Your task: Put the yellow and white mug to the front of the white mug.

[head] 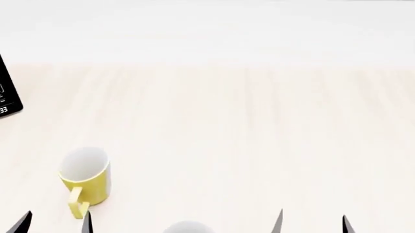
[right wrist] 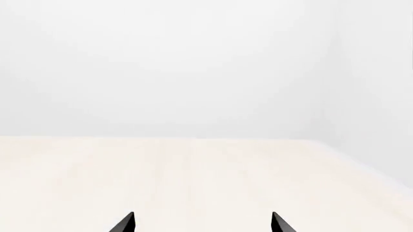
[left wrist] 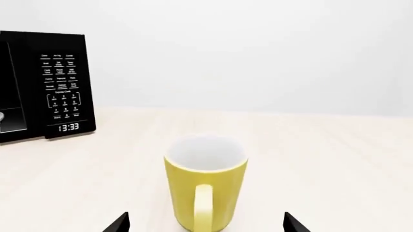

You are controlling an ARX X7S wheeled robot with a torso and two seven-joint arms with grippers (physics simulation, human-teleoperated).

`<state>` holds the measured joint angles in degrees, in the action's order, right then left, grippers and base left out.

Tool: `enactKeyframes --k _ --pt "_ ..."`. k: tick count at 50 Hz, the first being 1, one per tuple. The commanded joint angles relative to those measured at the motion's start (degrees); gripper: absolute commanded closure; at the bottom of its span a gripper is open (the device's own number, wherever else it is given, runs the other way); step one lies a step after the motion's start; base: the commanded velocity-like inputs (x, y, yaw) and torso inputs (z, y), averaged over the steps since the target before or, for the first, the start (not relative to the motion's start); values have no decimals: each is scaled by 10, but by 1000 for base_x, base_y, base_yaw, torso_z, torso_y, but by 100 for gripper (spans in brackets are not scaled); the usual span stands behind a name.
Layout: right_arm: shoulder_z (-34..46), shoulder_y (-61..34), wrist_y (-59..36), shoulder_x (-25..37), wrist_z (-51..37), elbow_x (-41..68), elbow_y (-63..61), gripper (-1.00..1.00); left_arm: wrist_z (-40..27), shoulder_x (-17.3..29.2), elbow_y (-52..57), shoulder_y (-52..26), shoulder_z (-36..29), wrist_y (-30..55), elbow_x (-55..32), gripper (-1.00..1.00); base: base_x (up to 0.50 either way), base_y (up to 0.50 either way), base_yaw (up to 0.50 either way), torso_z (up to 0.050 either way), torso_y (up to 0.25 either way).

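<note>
The yellow and white mug stands upright on the pale wooden table at the near left, its yellow handle pointing towards me. In the left wrist view the mug is just ahead of my left gripper, whose black fingertips stand wide apart on either side of it, not touching. The left gripper shows at the head view's bottom left. Only the rim of the white mug shows at the bottom edge of the head view. My right gripper is open and empty; it also shows in the right wrist view.
A black microwave with a lit clock stands at the far left of the table; its corner shows in the head view. A white wall runs behind the table. The table's right edge shows in the right wrist view.
</note>
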<state>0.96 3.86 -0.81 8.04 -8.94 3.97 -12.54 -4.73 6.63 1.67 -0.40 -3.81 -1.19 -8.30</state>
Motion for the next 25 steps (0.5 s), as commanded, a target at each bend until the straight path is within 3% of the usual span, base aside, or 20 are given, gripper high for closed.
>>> enactKeyframes --k 1,25 --pt "1 -3 -64 -2 -58 -54 -8 -100 -4 6 -6 -3 -4 0 -11 -100 133 0 0 0 0" --pt "8 -1 -63 5 -64 -33 -9 -100 -19 13 -32 -24 -15 25 -22 -100 0 0 0 0 0"
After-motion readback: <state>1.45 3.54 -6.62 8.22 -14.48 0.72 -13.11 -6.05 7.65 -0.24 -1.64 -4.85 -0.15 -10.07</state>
